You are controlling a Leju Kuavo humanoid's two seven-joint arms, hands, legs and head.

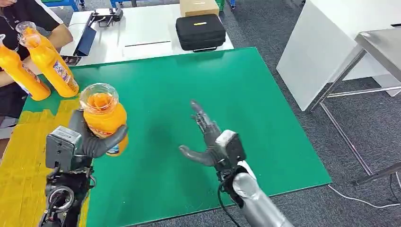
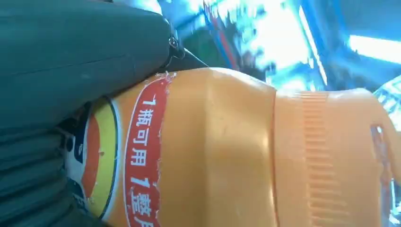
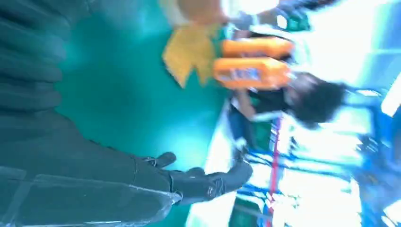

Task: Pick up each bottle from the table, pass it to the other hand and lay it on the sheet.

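My left hand [image 1: 90, 142] clamped on a raised bottle [image 1: 103, 116], my right hand [image 1: 210, 142] beside it, fingers spread and empty, over the green sheet [image 1: 246, 94]

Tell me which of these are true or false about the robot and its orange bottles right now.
1. The left hand holds an orange bottle upright. True.
2. The right hand also holds a bottle. False: it is open and empty over the green sheet.
3. Two more orange bottles are near a person at the table's far left. True.
4. The black case lies on the green sheet. False: it sits on the white table beyond.
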